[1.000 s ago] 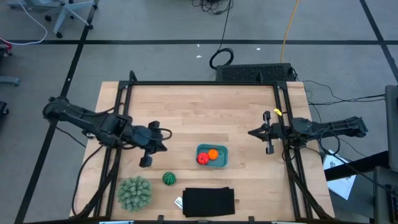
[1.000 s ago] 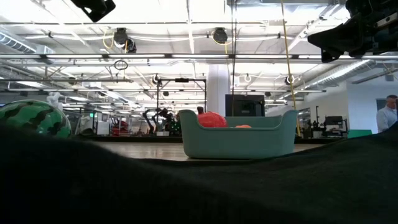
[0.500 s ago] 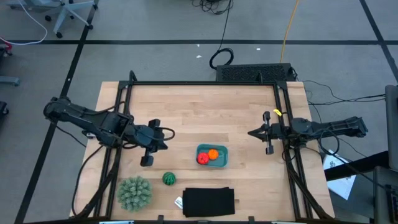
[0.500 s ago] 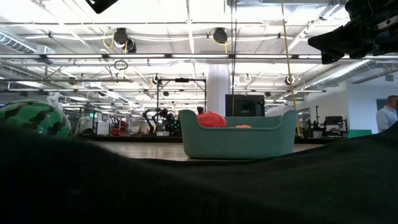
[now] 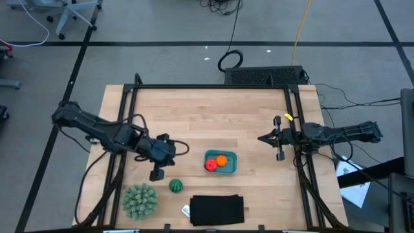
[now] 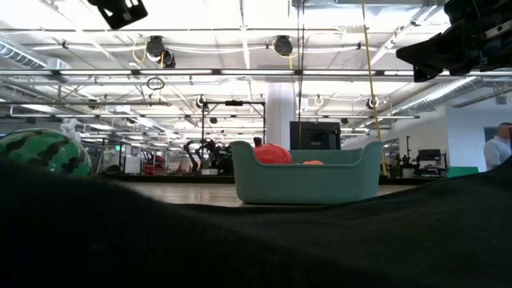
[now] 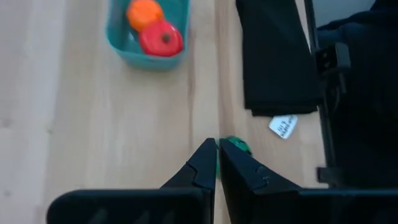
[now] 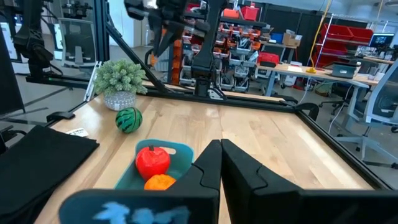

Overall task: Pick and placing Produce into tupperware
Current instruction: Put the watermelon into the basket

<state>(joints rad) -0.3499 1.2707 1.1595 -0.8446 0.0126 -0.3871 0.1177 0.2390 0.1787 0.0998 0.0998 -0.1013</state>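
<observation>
The teal tupperware (image 5: pixel 229 166) stands on the wooden table right of centre. A red roundish fruit (image 5: pixel 211 165) and an orange ball (image 5: pixel 222 160) lie in it. The dark green striped ball (image 5: pixel 176 186) rests on the table near the front edge; it also shows in the left wrist view (image 7: pixel 237 145). My left gripper (image 5: pixel 174 154) is shut and empty, above the table, to the left of the tupperware and beyond the green ball. My right gripper (image 5: pixel 262 138) is shut and empty, to the right of the tupperware.
A large pale green spiky potted plant (image 5: pixel 140 200) sits at the front left. A flat black rectangle (image 5: pixel 217 210) lies at the front edge with a white tag (image 5: pixel 185 210) beside it. The black table frame (image 5: pixel 129 97) borders the wooden top.
My left gripper has gone toward the table's right and near edges, closer to the green striped ball and the tupperware. It has stayed shut.
</observation>
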